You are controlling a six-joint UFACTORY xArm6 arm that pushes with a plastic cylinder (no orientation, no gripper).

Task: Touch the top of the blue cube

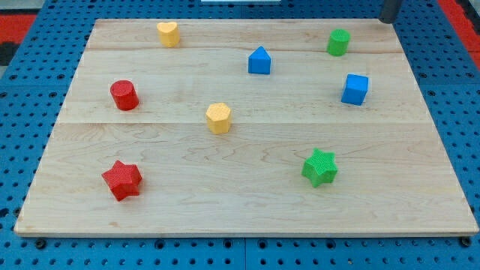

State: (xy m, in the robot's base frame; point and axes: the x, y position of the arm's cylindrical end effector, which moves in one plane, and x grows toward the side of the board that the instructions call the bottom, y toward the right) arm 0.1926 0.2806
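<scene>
No writing, brand or label can be read anywhere, and nothing on the desk (247, 202) serves as a container; the blocks lie loose on the pale wood.

The blue cube (355, 89) sits toward 3 o'clock on the desk, well apart from its neighbours. A green cylinder (338, 42) stands at about 11 o'clock from it, and a blue house-shaped block (259, 61) lies farther off at about 10 o'clock. A green star (320, 167) lies toward 7 o'clock of the cube.

On the view's left are a yellow heart-shaped block (169, 34) near the top edge, a red cylinder (124, 95) and a red star (121, 180). A yellow hexagonal block (218, 118) sits near the middle.

The tool is a plain rod, cut off by the view's top edge at about 1 o'clock; only its dark lower end shows, somewhat blurred. My tip (389, 20) lies just off the desk's far corner, at about 1 o'clock from the blue cube and well apart from it, touching no block and holding nothing.
</scene>
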